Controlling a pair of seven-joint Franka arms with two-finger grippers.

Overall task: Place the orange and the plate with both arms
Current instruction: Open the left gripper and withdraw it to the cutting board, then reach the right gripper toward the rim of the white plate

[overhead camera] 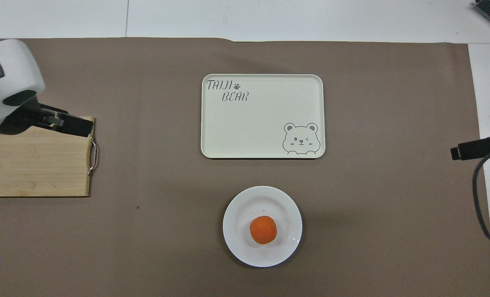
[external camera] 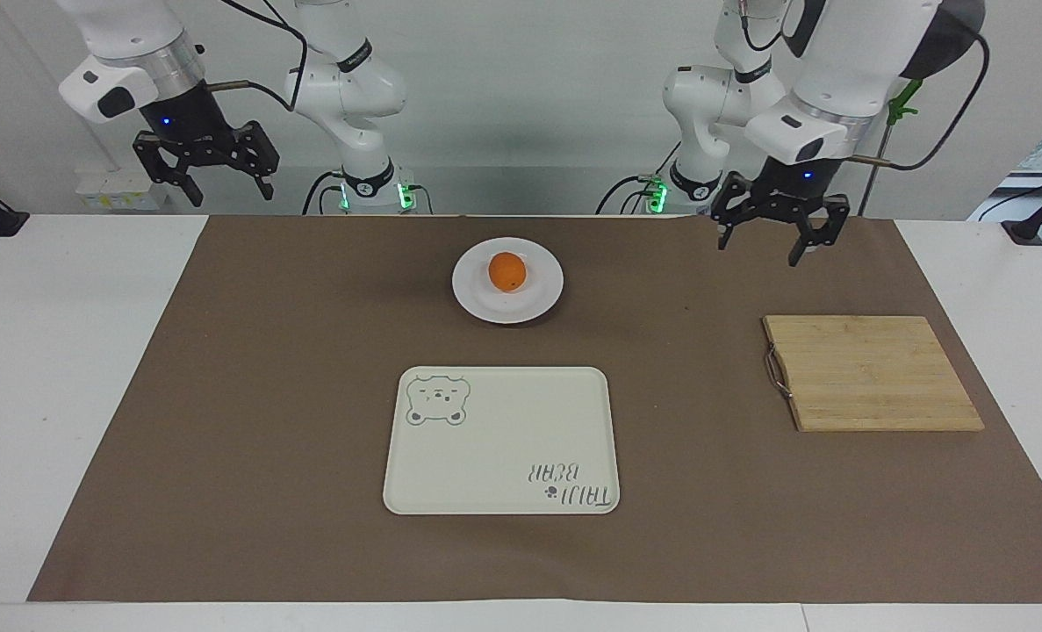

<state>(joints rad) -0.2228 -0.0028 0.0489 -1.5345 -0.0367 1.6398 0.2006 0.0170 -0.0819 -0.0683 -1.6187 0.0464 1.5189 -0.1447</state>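
Orange (external camera: 506,271) on glossy plate (external camera: 538,305): light, rolls; grip plate rim; left end effector (external camera: 773,233) and right end effector (external camera: 206,168) both agape, empty.

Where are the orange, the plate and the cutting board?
orange (external camera: 506,270), facing view, middle of the fruit.
plate (external camera: 472,298), facing view, bare rim.
cutting board (overhead camera: 34,163), overhead view, middle of the wood.

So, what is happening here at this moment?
Nothing is being held. The orange sits on the plate, which lies on the brown mat nearer to the robots than the bear tray. The left gripper hangs in the air with open jaws, toward the cutting board. The right gripper waits raised, also open.
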